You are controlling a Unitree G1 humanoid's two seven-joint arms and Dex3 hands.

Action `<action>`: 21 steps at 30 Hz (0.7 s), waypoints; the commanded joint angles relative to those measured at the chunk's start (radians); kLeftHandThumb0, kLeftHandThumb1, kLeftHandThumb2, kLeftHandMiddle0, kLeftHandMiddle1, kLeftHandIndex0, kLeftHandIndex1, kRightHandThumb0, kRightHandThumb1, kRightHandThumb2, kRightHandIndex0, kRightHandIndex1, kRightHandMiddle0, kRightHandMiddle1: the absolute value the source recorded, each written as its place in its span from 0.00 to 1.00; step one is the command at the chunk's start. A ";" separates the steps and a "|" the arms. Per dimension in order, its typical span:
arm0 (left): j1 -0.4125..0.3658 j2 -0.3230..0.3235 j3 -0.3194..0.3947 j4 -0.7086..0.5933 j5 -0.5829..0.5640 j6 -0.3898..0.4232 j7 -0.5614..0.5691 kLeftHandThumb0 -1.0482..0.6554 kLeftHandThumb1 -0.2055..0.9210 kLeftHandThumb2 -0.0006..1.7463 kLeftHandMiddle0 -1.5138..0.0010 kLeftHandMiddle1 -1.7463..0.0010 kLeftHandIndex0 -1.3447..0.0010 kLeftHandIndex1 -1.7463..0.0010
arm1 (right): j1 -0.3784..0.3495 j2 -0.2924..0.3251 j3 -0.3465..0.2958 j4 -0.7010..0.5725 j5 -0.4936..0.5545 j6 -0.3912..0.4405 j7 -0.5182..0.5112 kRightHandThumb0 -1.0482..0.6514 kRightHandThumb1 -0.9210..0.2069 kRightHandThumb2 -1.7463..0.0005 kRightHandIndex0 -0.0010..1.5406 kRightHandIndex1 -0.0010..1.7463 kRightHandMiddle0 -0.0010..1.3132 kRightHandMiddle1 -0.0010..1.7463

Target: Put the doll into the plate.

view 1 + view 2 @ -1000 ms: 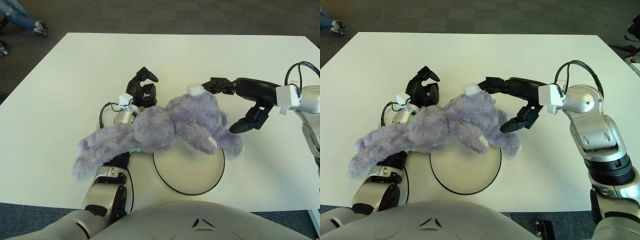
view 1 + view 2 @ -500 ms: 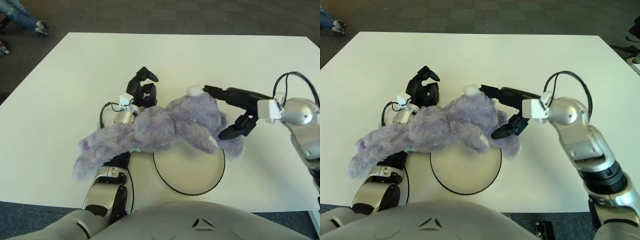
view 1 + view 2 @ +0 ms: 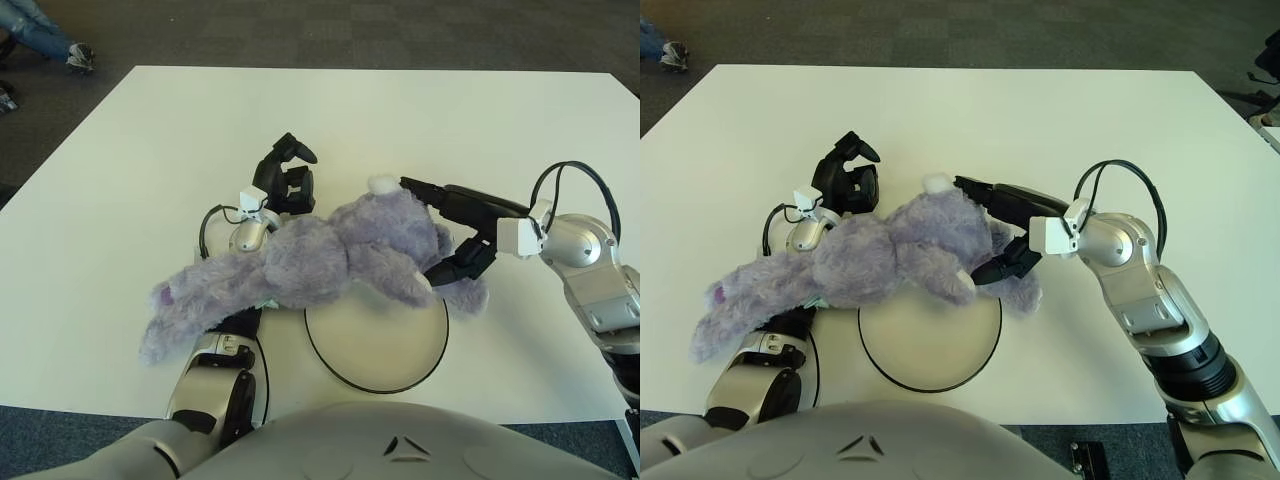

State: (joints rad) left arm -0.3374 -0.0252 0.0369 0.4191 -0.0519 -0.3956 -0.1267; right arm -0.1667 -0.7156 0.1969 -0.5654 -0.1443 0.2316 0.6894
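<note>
While the doll (image 3: pixel 330 255) is draped over the left hand (image 3: pixel 283 180), its 3 o'clock end, pinched by the right hand (image 3: pixel 448 232), should be lowered squarely toward the plate (image 3: pixel 380 340) at 6 o'clock.

White bench (image 3: pixel 150 150) with a plate.
The black-rimmed plate (image 3: pixel 377 340) lies flat near the bench's front edge, around its middle.

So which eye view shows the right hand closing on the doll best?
The right eye view: the right hand sits near mid-frame, its fingers bracketing the doll. The left eye view shows the same contact, further right.
</note>
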 commanded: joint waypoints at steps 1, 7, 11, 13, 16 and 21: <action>0.010 0.000 0.000 -0.002 -0.002 -0.006 0.008 0.35 0.55 0.68 0.21 0.00 0.60 0.00 | 0.035 0.021 0.017 -0.003 -0.025 -0.008 -0.019 0.10 0.30 0.67 0.00 0.03 0.00 0.25; 0.010 0.001 0.000 -0.004 0.000 -0.007 0.008 0.35 0.55 0.68 0.21 0.00 0.60 0.00 | 0.062 0.047 0.019 -0.023 -0.055 0.012 -0.059 0.14 0.37 0.63 0.01 0.01 0.00 0.28; 0.010 0.001 0.000 -0.004 0.000 -0.008 0.008 0.35 0.56 0.68 0.21 0.00 0.61 0.00 | 0.076 0.055 0.024 -0.034 -0.091 0.021 -0.082 0.15 0.39 0.61 0.04 0.02 0.00 0.29; 0.010 0.002 0.000 -0.004 0.001 -0.010 0.009 0.35 0.56 0.68 0.22 0.00 0.61 0.00 | 0.087 0.060 0.032 -0.037 -0.130 0.016 -0.104 0.17 0.40 0.60 0.08 0.05 0.00 0.30; 0.010 0.002 0.000 -0.004 0.002 -0.011 0.010 0.36 0.57 0.67 0.22 0.00 0.61 0.00 | 0.096 0.067 0.043 -0.035 -0.175 0.006 -0.128 0.19 0.41 0.58 0.05 0.17 0.00 0.32; 0.011 0.003 -0.001 -0.007 0.004 -0.005 0.012 0.36 0.57 0.67 0.22 0.00 0.62 0.00 | 0.106 0.078 0.054 -0.030 -0.241 -0.012 -0.167 0.20 0.42 0.57 0.01 0.38 0.00 0.36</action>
State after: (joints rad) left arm -0.3369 -0.0251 0.0365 0.4175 -0.0515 -0.3977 -0.1265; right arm -0.0840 -0.6432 0.2341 -0.6009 -0.3353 0.2338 0.5381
